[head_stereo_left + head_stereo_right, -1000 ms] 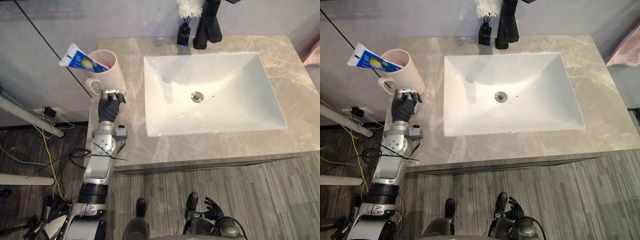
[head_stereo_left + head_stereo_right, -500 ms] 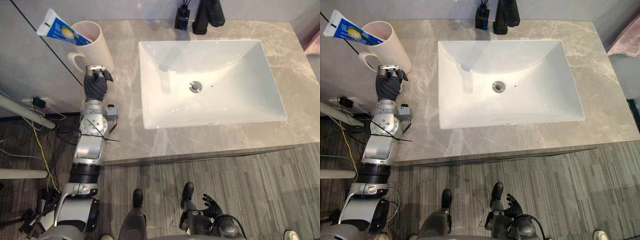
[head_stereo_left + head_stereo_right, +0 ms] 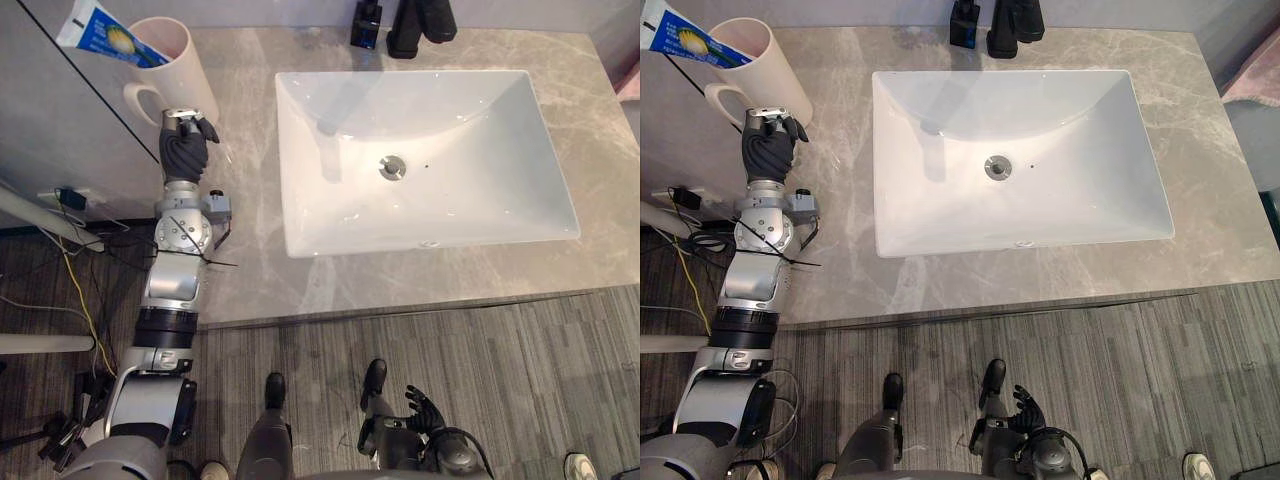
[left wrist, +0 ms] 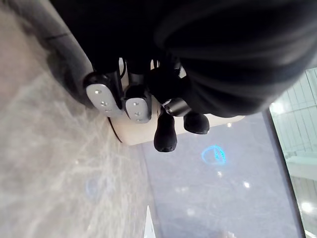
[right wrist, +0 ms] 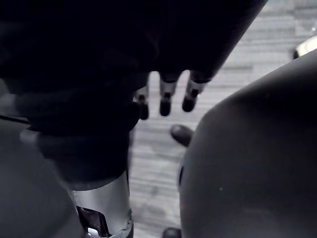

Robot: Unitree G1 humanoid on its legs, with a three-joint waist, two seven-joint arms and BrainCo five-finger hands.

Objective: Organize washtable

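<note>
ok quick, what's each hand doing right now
left hand: fingers curled, empty, beside the mug
right hand: open, holding nothing

A cream mug (image 3: 178,62) is standing upright on the grey marbled washtable top (image 3: 250,200), well to the left of the white rectangular basin (image 3: 450,170) and level with the basin's far edge. Its open mouth is facing up, and its loop handle is pointing away from the basin, toward the front-left. A blue-and-white toothpaste tube (image 3: 100,32) with a yellow round mark is sitting inside the mug, leaning steeply away from the basin. Its lower end is resting in the mug, while its upper end is sticking out over the rim on the side farthest from the basin.
</note>
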